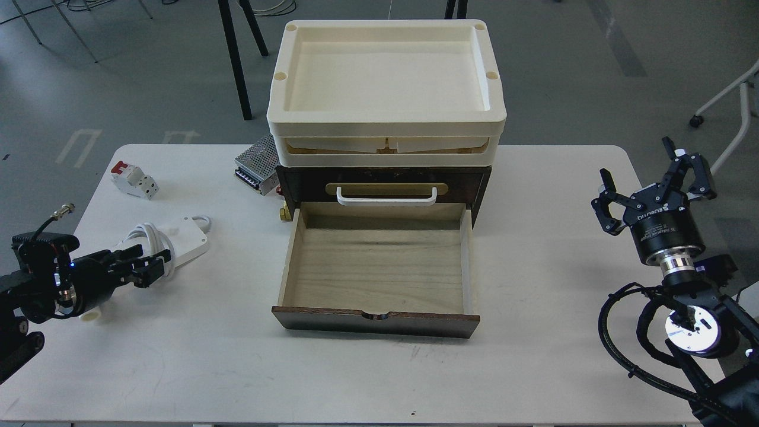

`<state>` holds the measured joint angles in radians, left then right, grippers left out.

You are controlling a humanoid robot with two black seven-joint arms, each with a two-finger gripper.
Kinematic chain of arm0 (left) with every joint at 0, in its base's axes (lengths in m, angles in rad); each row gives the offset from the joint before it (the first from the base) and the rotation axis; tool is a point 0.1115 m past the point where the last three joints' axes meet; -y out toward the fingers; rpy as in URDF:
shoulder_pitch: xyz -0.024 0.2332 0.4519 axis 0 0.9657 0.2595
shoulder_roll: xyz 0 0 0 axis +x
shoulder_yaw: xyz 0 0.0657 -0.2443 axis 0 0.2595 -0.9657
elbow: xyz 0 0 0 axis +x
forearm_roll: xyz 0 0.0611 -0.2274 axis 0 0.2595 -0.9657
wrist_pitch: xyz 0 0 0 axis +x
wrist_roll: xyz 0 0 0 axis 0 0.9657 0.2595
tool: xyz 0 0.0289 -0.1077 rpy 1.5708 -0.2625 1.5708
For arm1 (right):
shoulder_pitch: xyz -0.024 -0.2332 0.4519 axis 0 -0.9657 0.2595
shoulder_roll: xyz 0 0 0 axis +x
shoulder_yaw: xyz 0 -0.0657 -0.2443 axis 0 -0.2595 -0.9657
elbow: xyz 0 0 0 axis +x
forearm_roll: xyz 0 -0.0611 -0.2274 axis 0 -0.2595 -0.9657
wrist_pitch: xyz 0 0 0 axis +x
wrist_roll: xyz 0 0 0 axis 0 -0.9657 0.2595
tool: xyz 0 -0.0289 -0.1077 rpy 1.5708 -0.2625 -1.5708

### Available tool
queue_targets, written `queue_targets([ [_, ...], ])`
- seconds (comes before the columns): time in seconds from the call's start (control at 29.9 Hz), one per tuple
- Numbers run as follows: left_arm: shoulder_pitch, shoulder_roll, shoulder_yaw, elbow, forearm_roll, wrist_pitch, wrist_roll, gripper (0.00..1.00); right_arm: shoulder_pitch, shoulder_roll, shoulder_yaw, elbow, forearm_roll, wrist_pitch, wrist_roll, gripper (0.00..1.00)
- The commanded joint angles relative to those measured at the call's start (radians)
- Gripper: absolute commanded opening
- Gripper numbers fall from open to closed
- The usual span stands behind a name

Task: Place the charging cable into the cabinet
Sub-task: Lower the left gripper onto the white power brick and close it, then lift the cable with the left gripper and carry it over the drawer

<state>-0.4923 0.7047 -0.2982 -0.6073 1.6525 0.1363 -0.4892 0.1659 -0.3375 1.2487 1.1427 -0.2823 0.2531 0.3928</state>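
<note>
Nearest, at the middle of the white counter (pixel 367 379): drawer (pixel 378 270) pulled fully out of the cabinet (pixel 474 184), pale wood inside, dark front board toward the viewer, nothing in it. Bare counter between drawer and either arm.

Left of the drawer, well apart from it: cable (pixel 178 237), a flat white block with pale cord wound round its middle, lying flat on the counter. Left hand (pixel 151 265) reaching in low and slanting down from the left edge, fingers at the cord end of the block; touching or closed on it, cannot tell, dark fingers too bunched to separate.

Right side: right hand (pixel 652 187) raised off the counter, pointing up and away, fingers (pixel 608 210) spread wide, grasping nothing, well apart from the cabinet.

Farther back on the left: small white-and-red breaker (pixel 134 179). Just beside the cabinet's back left corner: perforated metal box (pixel 256 163), partly hidden behind it. Brass plate with white handle (pixel 386 198) above the drawer opening. Cream trays (pixel 385 89) stacked on top.

Beyond: grey floor, black legs, a white wheeled frame at far right.
</note>
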Motion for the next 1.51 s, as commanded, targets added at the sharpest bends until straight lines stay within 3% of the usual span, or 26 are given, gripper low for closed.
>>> queue_targets([
  [0.0,-0.002,0.001,0.033,0.033,-0.002,0.020,0.000,0.06,0.000,0.000,0.000,0.000,0.000,0.000,0.000,0.99],
  [0.3,-0.012,0.015,0.021,0.040,-0.010,0.037,0.000,0.01,0.000,0.000,-0.002,0.000,0.000,0.000,0.000,0.99],
  [0.64,-0.015,0.140,0.010,0.004,-0.160,0.051,0.000,0.01,0.000,0.000,-0.002,0.000,0.000,0.000,0.000,1.00],
  [0.9,-0.017,0.268,-0.111,-0.058,-0.558,0.028,0.000,0.01,0.000,0.000,0.000,0.000,0.000,0.000,0.000,0.99],
  [1.0,-0.034,0.334,-0.157,-0.121,-0.695,-0.023,0.000,0.01,0.000,0.000,-0.002,0.000,0.000,-0.002,0.000,0.99],
  [1.2,-0.184,0.487,-0.323,-0.323,-0.780,-0.208,0.000,0.01,0.000,0.000,-0.003,-0.001,0.000,-0.002,0.000,0.99],
  [1.34,-0.236,0.521,-0.442,-0.439,-0.777,-0.297,0.000,0.01,0.000,0.000,-0.002,-0.001,0.000,-0.003,0.000,1.00],
  [1.47,-0.383,0.542,-0.444,-0.580,-0.767,-0.365,0.000,0.01,0.000,0.000,-0.002,-0.001,0.000,-0.006,0.000,1.00],
])
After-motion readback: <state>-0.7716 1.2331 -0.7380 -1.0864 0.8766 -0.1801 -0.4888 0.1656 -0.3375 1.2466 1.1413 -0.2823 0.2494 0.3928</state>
